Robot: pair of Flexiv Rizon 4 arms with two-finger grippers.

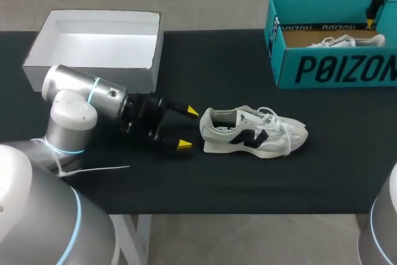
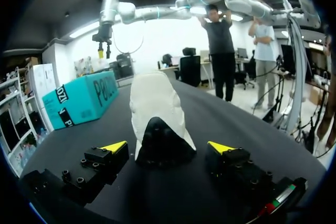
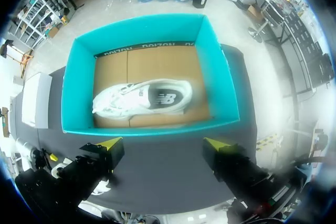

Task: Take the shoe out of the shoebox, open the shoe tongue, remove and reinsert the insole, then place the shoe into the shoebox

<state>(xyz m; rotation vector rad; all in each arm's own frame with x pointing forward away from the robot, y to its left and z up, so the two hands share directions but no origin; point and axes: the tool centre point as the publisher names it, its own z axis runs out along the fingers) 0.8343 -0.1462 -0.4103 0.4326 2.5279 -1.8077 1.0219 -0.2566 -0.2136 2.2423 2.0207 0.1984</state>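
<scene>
Holds left gripper (image 1: pixel 188 128) spread and empty, heel of the shoe (image 1: pixel 251 133) just ahead of its tips, on its sole on the table (image 1: pixel 217 178). Hangs right gripper (image 3: pixel 164 144) spread and empty above the teal shoebox (image 3: pixel 79 87), with 1 other shoe (image 3: pixel 142 97) inside.

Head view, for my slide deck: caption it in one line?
Open left hand faces the heel of a white shoe on the table; a second shoe lies in the teal shoebox.
</scene>
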